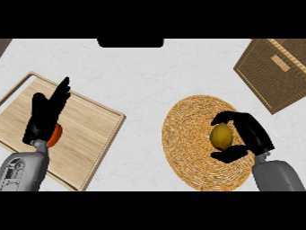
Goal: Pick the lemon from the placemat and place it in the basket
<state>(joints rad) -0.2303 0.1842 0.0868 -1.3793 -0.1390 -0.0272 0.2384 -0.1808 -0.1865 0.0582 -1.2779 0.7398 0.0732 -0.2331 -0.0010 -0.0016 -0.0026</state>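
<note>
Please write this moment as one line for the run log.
phase: grasping | right hand: curled round lemon on placemat | left hand: open over wooden board | basket: far right, lemon not yet in

Kitchen: pale marble-look counter [148, 72], wooden cutting board [89, 121], woven placemat [188, 134], wicker basket [281, 72].
</note>
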